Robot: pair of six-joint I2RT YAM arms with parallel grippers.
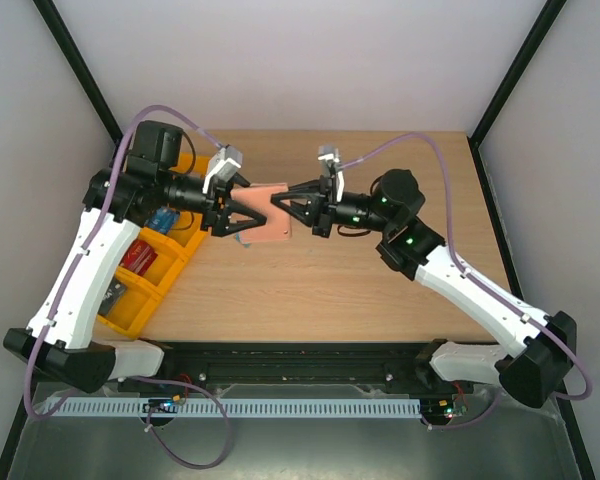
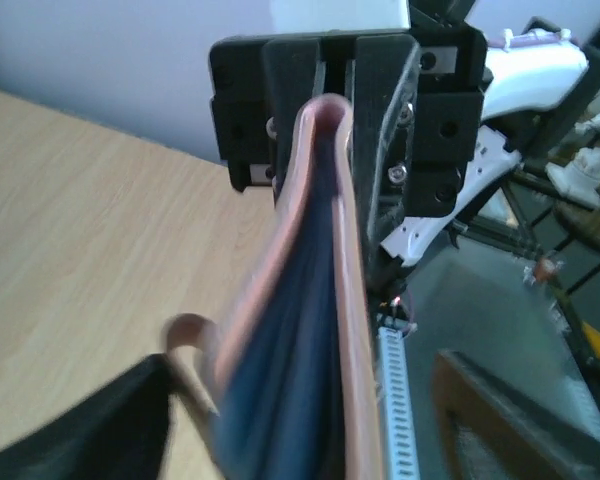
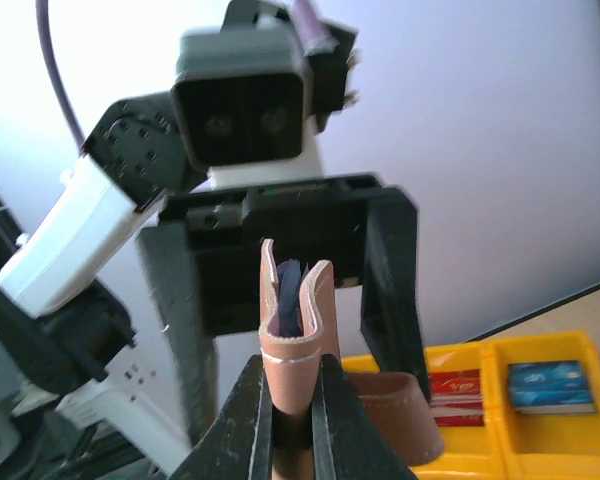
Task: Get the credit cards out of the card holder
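A flat folding card holder (image 1: pixel 270 222), reddish-brown outside and grey-blue inside, is held up above the middle of a wooden table (image 1: pixel 310 290), just left of centre in the overhead view. The right gripper (image 3: pixel 290 375) is closed tight on it: in the right wrist view, its two black fingers (image 3: pixel 250 410) pinch the folded spine at the bottom centre of the frame. The holder stands upright there, and its two leaves part slightly at the top to show dark lining. A small brown closing tab (image 2: pixel 185 335) curls off one edge, at the lower left of the left wrist view. That view looks along the holder edge-on into the narrow gap between its leaves. The left gripper (image 1: pixel 242 215) faces the holder from the left of the overhead frame. It is spread wide, with a black finger (image 3: pixel 390 290) on either side of the holder and apart from it, gripping nothing. The two grippers meet nose to nose over the table. Orange plastic bins (image 1: pixel 140 305) sit along the table's left edge, under the left arm. They reappear at the lower right of the right wrist view, holding a small red box (image 3: pixel 455 385) and a small blue box (image 3: pixel 550 385). Purple cables (image 1: pixel 420 140) loop over both white arms.
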